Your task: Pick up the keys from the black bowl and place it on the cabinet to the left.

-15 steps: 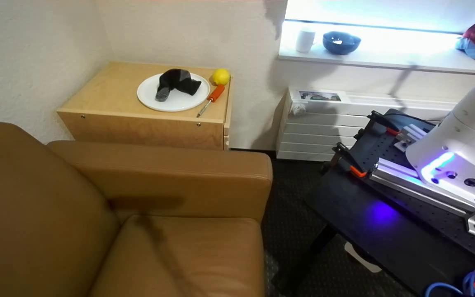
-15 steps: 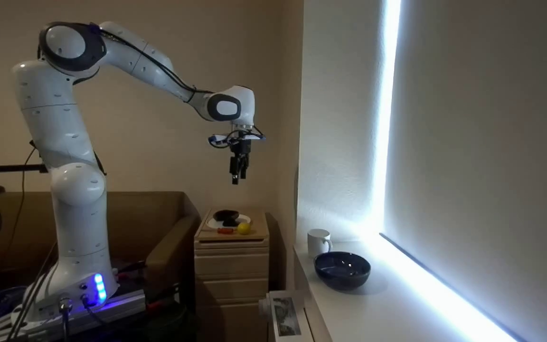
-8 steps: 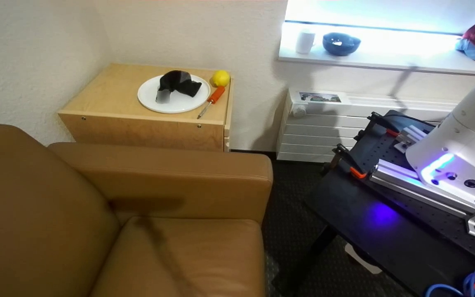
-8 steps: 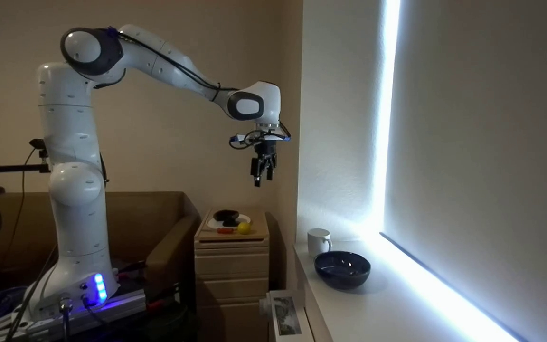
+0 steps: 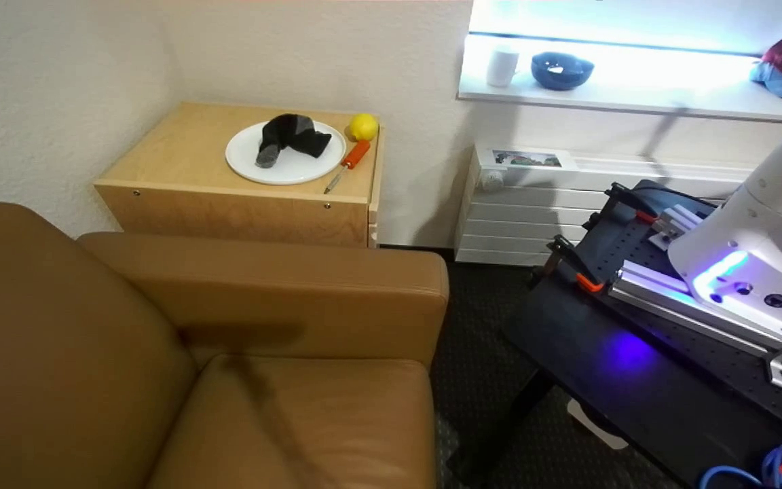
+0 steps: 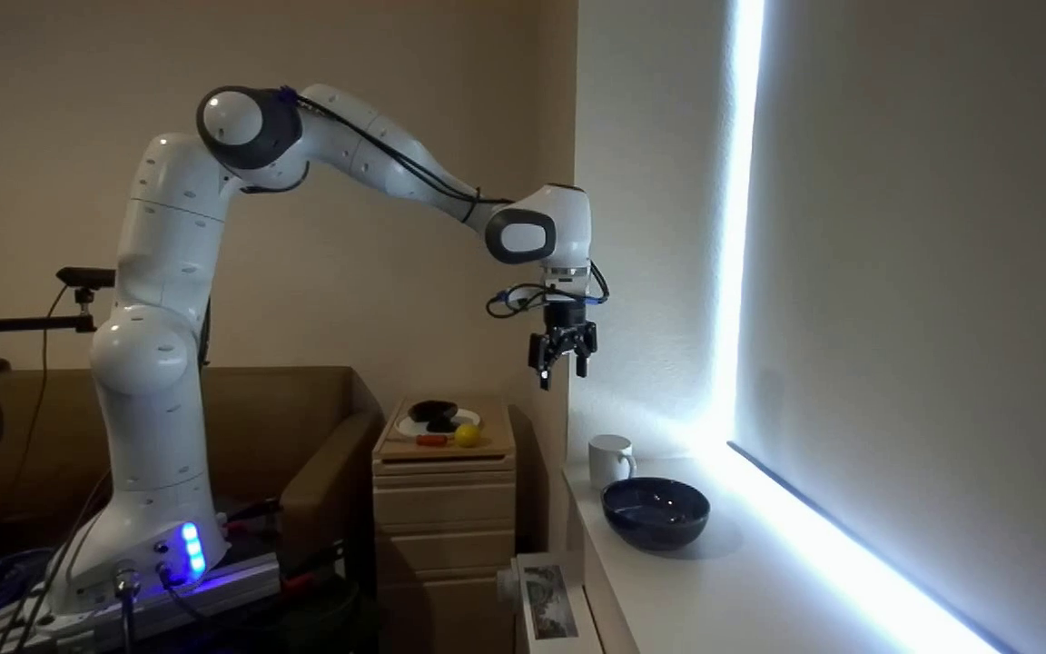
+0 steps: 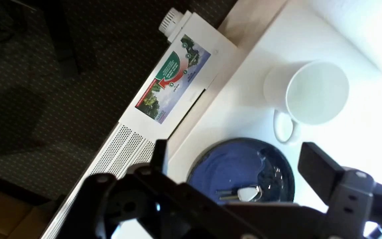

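The black bowl [image 7: 224,159] stands on the windowsill and shows in both exterior views [image 5: 562,72] [image 6: 655,516]. The keys [image 7: 248,193], with a whitish tag and a ring, lie inside it in the wrist view; the gripper body covers the bowl's near part. My gripper [image 6: 564,371] is open and empty, high above the sill's edge, up and to the left of the bowl in an exterior view. In the wrist view the bowl appears between the spread fingers, well below them. The light-tan cabinet [image 5: 174,149] stands by the wall and shows also in an exterior view [image 6: 444,509].
A white mug [image 7: 317,93] stands beside the bowl. A white plate [image 5: 241,153] with a dark cloth [image 5: 292,132], a lemon [image 5: 364,127] and an orange-handled screwdriver [image 5: 357,155] are on the cabinet. A radiator [image 5: 520,204] is under the sill; a brown sofa [image 5: 262,285] adjoins the cabinet.
In an exterior view the arm and gripper have moved right, towards the bowl, and somewhat lower. The finger gap looks wider there; whether from turning or opening I cannot tell. The objects have not moved.
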